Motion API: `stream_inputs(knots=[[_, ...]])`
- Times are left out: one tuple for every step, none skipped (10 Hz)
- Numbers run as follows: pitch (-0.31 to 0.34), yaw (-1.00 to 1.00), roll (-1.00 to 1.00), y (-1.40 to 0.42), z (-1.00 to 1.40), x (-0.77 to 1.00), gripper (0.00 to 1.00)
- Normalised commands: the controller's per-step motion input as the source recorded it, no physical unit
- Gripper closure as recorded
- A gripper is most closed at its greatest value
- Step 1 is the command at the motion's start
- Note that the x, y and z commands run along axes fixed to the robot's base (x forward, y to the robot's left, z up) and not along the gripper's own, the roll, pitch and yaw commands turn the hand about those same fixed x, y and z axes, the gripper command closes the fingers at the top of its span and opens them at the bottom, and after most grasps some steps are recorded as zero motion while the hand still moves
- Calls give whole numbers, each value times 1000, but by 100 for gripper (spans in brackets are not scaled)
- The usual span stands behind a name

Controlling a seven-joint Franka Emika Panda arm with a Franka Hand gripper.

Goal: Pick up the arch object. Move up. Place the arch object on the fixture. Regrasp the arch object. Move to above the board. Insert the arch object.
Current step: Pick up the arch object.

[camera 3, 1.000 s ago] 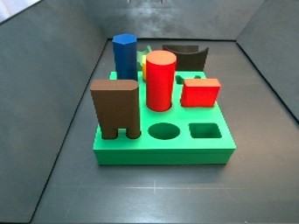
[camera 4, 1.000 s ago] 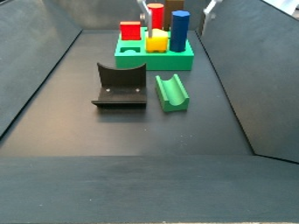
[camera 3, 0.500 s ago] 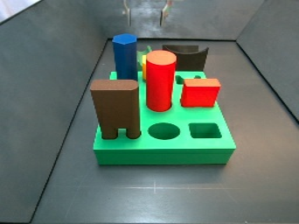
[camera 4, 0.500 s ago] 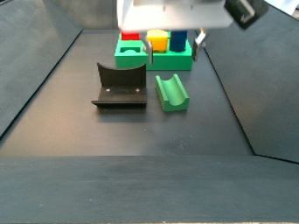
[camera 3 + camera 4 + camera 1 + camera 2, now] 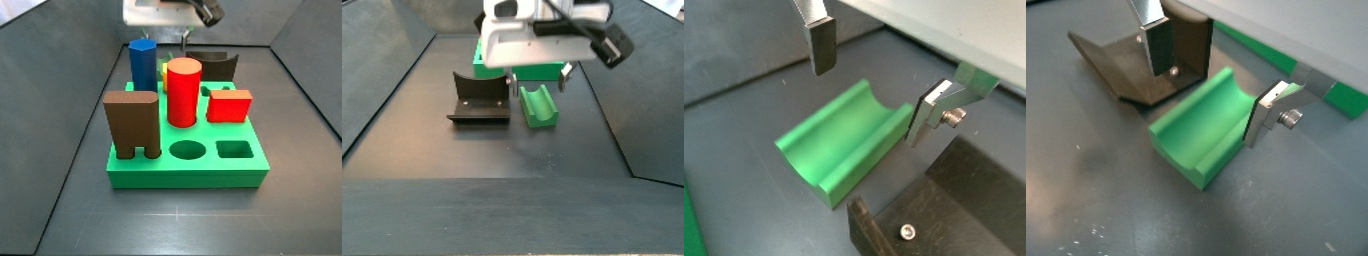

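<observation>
Arch object (image 5: 842,135), here a green block with a half-round groove, lies on the floor just beside the fixture (image 5: 476,98). My gripper (image 5: 871,100) hangs over it, jaws spread wide to either side, gripping nothing. I judge no step done yet: pickup, fixture placement, regrasp and insertion into the board (image 5: 187,178) all remain.

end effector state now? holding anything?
End effector: open, holding nothing, fingers either side of the green grooved block lying on the floor beside the fixture.
</observation>
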Motion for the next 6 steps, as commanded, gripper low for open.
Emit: stream_inputs(knots=[[-150,69,0,0,-954,-54,0],[-121,0,-77,20,-503,-63,0],[-114,0,-149,83,-120,-23,0],[-123,0,-163,91,-57,0,0],[-117,0,-136,89,-143,0,0],[-99,0,-103,60,-94,0,0]])
